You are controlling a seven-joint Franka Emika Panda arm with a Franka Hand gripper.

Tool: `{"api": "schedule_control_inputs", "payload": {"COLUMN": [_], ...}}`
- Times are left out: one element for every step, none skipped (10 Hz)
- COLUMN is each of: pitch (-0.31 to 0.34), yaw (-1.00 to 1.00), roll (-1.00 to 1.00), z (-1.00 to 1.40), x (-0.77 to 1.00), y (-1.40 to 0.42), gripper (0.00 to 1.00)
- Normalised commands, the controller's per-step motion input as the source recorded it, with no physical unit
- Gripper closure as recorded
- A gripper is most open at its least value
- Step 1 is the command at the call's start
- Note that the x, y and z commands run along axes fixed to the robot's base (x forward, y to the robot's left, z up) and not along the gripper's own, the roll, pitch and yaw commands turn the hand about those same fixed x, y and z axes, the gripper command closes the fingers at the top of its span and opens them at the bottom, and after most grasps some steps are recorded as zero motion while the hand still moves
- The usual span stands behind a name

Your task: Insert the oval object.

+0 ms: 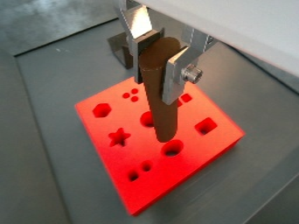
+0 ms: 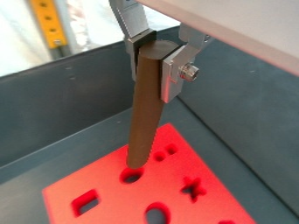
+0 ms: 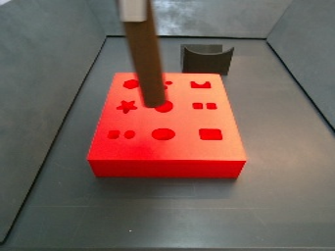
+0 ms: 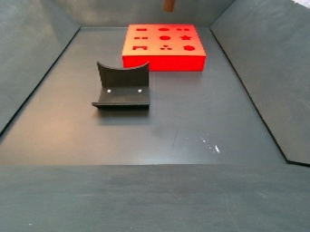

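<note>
My gripper is shut on the top end of the oval object, a long dark brown peg that hangs upright between the silver fingers. Both wrist views show this grip. The peg points down at the flat red block. Its lower tip is in the air, well above the block. The tip has not entered a hole. In a side view the peg stands over the block, and the gripper is cut off at the frame's edge.
The dark fixture stands on the grey floor apart from the red block; it also shows behind the block. The block has several other shaped holes, among them a star and a square. Grey bin walls surround the floor.
</note>
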Motion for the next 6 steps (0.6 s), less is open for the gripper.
{"api": "schedule_control_inputs", "payload": {"pitch": [0.000,-0.020,0.083,0.447,0.500,0.500], "yaw": [0.03,0.00,0.07,-0.23,-0.35,-0.43], "roll": [0.00,0.00,0.12,0.00,-0.01,-0.04], "z": [0.00,-0.08,-0.11,-0.19,-0.09,-0.03], "x": [0.00,0.00,0.00,0.41,0.19,0.05], "y": [0.00,-0.09,-0.06,0.01,0.08,0.06], "gripper": [1.00,1.00,1.00,1.00,1.00,1.00]}}
